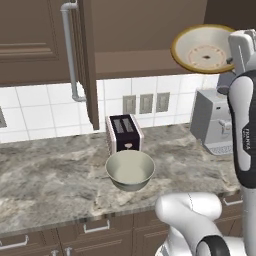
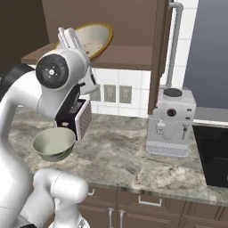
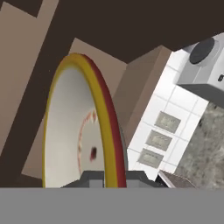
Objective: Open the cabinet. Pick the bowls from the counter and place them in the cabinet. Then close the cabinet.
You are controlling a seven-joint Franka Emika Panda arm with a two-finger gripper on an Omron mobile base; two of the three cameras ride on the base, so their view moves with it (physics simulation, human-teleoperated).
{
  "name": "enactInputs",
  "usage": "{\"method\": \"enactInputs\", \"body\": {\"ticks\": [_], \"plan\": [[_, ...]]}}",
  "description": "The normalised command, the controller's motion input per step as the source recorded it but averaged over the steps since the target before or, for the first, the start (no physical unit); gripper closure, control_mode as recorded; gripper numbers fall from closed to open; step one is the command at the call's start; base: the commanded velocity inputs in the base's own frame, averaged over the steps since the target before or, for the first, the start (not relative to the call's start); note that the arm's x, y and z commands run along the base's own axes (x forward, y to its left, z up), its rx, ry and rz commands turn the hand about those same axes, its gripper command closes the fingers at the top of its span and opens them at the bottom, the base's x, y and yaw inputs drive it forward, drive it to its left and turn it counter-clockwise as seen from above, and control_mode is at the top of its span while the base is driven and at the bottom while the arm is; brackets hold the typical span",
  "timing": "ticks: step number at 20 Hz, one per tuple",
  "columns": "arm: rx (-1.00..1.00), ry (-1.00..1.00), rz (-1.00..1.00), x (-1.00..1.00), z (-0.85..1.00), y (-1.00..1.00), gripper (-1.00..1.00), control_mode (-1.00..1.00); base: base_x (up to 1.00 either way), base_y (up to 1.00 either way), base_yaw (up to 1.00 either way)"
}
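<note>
Ceramic-looking patterned bowl [image 1: 205,49], rigid, likely slick and breakable: your fingers [image 3: 110,180] are clenched on its rim, holding it tilted at the open cabinet [image 1: 145,30]. Plain bowl [image 1: 130,170] sits near the tabletop's [image 1: 50,175] front edge; take its rim too.

A: Shallow cream bowl with orange-yellow rim [image 1: 204,49], upper right of left base view: its right edge hidden behind the white arm. Fingertips on it not visible.

B: Right base view, upper left: same bowl's lower part covered by the arm's round joint. Deep greyish-cream bowl [image 2: 54,143] partly overlaps the dark toaster [image 2: 81,119] behind it.

A: Hand view: bowl's bottom cut off.
</note>
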Motion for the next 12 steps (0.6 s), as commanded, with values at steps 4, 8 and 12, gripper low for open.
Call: {"method": "enactInputs", "body": {"ticks": [4, 8, 12], "plan": [[0.0, 0.21, 0.0, 0.38, 0.04, 0.0, 1.0, -1.0, 0.0, 0.0, 0.0], [0.0, 0.04, 0.0, 0.2, 0.0, 0.0, 1.0, -1.0, 0.0, 0.0, 0.0], [0.0, 0.0, -0.02, 0.09, 0.0, 0.08, 1.0, -1.0, 0.0, 0.0, 0.0]]}}
